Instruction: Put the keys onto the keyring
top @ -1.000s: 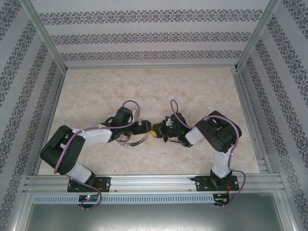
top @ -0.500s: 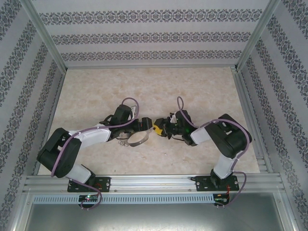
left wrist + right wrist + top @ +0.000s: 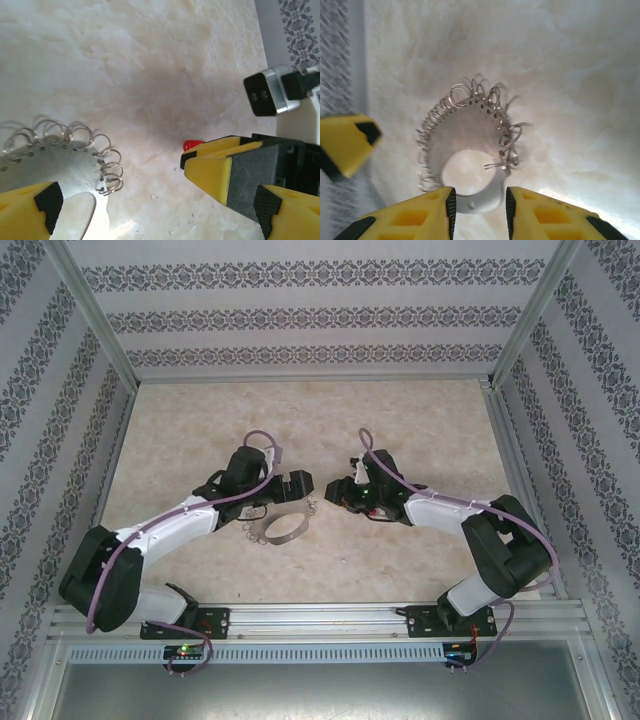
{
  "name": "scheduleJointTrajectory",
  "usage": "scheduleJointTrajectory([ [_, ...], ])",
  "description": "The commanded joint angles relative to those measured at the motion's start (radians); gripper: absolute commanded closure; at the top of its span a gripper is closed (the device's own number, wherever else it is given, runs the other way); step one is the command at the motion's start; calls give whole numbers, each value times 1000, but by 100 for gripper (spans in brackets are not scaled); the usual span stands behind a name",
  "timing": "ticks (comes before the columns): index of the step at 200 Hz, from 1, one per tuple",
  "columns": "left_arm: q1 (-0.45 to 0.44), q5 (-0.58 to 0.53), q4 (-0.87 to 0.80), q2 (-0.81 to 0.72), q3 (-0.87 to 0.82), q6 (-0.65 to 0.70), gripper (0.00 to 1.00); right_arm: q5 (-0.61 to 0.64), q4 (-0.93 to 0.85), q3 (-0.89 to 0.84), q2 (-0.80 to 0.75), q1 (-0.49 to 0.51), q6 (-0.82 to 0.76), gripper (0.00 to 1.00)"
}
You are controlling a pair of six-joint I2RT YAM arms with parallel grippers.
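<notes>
Keyring [image 3: 470,145] first: flat sheet metal, silver-grey, with a brushed satin face and fine scratch lines catching the light. The loops [image 3: 107,172] fringing its rim are thin bright wire, shinier than the plate. The worktop [image 3: 125,75] is a smooth, cream, marble-look surface with a soft sheen and a glare patch low in the left wrist frame. The left pincer [image 3: 157,210] has matt yellow moulded plastic, tipped with black pads [image 3: 47,200] of finely grained, rubbery-looking material. The right pincer [image 3: 480,210] has the same yellow plastic, with ribbed hollows. The key [image 3: 191,145] shows a glossy red plastic head. Across the bottom of the top view, the frame rails [image 3: 320,618] are bare matt silvery metal. The walls [image 3: 320,310] carry a flat printed pattern.
</notes>
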Motion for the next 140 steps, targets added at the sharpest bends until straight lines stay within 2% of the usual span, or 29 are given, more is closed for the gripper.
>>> scheduleJointTrajectory([
  [1, 40, -21, -83, -24, 24, 42, 0, 154, -255, 93, 4, 51, -373, 66],
  [18, 69, -14, -98, -24, 35, 54, 0, 239, -320, 146, 25, 99, -512, 67],
  [33, 95, -12, -119, -22, 48, 62, 0, 180, -359, 193, 54, 122, -617, 68],
  [65, 147, 16, -131, -4, 68, 73, 0, 188, -479, 283, 114, 179, -792, 67],
  [89, 172, 35, -142, 11, 81, 85, 0, 216, -569, 341, 164, 205, -856, 67],
  [140, 209, 47, -145, 14, 78, 96, 0, 283, -611, 417, 229, 222, -913, 67],
])
